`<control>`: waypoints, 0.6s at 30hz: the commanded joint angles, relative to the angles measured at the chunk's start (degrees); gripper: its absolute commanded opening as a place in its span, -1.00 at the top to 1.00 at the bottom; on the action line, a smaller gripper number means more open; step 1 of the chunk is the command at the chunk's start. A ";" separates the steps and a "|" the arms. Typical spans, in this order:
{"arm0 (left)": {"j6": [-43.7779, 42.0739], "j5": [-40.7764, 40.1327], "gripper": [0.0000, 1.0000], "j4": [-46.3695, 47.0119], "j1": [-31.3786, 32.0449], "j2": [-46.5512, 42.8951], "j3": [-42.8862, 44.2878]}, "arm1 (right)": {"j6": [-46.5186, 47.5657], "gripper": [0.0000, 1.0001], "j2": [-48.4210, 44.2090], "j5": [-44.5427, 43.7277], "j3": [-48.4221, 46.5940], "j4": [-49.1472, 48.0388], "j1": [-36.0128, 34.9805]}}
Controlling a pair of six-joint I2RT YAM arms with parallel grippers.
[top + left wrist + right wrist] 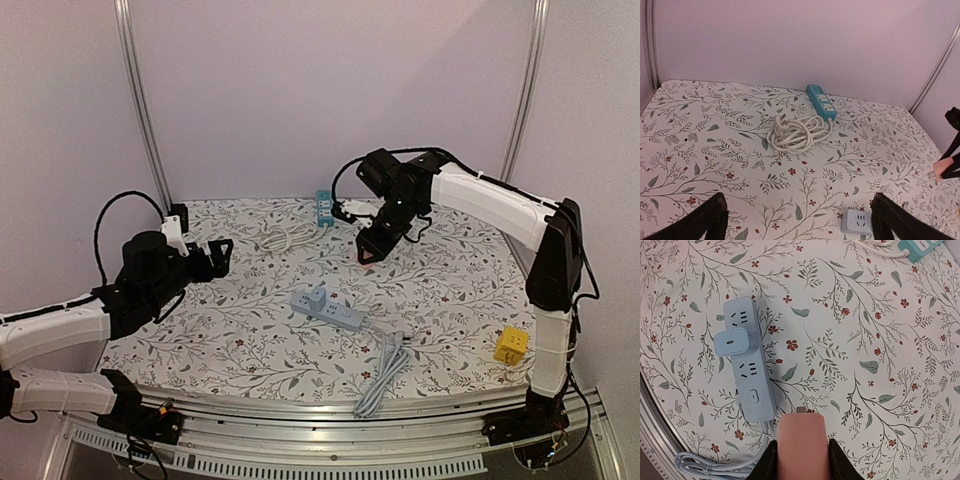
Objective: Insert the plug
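Right pincer (pixel 802 454) is pinching a pink plug (pixel 800 432) near the grey power strip (pixel 747 375); I'm seeing left pincer (pixel 797 220) sitting spread.

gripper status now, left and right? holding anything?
Left gripper: open, holding nothing.
Right gripper: closed on the pink plug.
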State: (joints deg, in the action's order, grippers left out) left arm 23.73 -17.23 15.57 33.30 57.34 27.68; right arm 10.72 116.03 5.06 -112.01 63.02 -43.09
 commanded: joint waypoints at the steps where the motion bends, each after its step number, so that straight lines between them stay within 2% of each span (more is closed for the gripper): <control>1: -0.51 -0.33 -0.99 0.23 -0.96 -0.56 -0.86 | 0.83 1.00 1.75 -0.21 -1.46 1.02 -0.57; 18: -0.43 -0.23 -0.99 -0.37 -0.96 -1.83 -0.92 | 2.01 1.00 5.67 -0.40 -3.92 1.26 -0.75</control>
State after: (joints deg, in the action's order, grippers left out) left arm 23.73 -17.21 15.51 33.19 56.40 27.62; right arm 12.03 119.92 4.99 -113.65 63.59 -43.18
